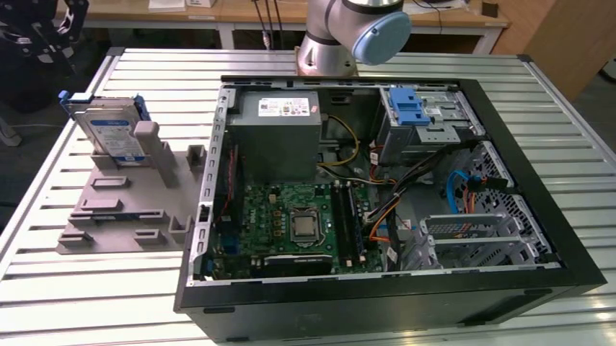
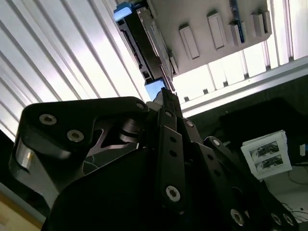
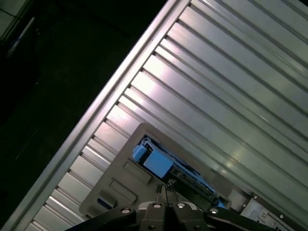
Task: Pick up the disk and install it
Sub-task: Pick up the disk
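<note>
**Jaws pressed together and empty, disk upright in its stand beside the case**

Black linkage plates and bolt heads of the jaws sit closest to the lens in both wrist views. In the first wrist view the two fingertips (image 3: pixel 159 194) meet with nothing between them. They touch nothing, and the disk (image 3: pixel 156 164) lies past their tips, apart from them.

In the exterior view the disk (image 1: pixel 106 133) sits untouched outside the computer case (image 1: pixel 385 306), off the case's side wall toward the exterior view's left. It stands on edge in a slot of a grey stand (image 1: pixel 125 209). Blue carrier rails frame it, and its blue-and-white label is in sight. The stand lies flat on the slatted metal bench (image 1: pixel 77 288), just beside the case, which rests on the same bench.

The second wrist view has the disk (image 2: pixel 142 48) edge-on, a blue rail end at each tip. It rises from the pale stand (image 2: pixel 216 24), with the bright bench (image 2: pixel 57 62) slats around it. In the first wrist view the stand (image 3: pixel 115 187) sits near the bench (image 3: pixel 231 72) edge.

The case lies open on top. A grey power supply box (image 1: pixel 279 137) with a white sticker fills the far corner on the stand's side. A green motherboard (image 1: pixel 288 223) lies nearer the case's front wall. In the far corner away from the stand is a metal drive cage (image 1: pixel 433 126) with a ridged blue latch (image 1: pixel 409 108) on it. The robot arm (image 1: pixel 347 32) rises just behind the case's far wall.
</note>
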Robot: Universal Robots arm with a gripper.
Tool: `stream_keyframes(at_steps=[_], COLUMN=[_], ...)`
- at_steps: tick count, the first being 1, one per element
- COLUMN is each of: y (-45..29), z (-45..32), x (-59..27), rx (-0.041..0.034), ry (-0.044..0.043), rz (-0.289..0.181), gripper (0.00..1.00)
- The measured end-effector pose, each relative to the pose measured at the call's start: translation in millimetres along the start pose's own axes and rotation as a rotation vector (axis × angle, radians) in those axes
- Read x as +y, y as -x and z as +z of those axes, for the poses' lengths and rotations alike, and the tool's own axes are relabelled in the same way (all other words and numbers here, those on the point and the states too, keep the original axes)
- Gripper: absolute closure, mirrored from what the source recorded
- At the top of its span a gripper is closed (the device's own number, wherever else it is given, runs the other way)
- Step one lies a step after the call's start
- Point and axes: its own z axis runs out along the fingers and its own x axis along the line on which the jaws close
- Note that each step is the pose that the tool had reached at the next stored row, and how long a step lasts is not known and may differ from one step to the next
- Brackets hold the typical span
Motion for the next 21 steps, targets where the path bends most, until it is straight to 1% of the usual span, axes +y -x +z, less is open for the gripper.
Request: stream_keyframes(at_steps=[21], y=[0.0], z=[0.1], x=[0.0], rx=[0.0064], ry=[0.0067], rz=[-0.287], gripper=[0.89])
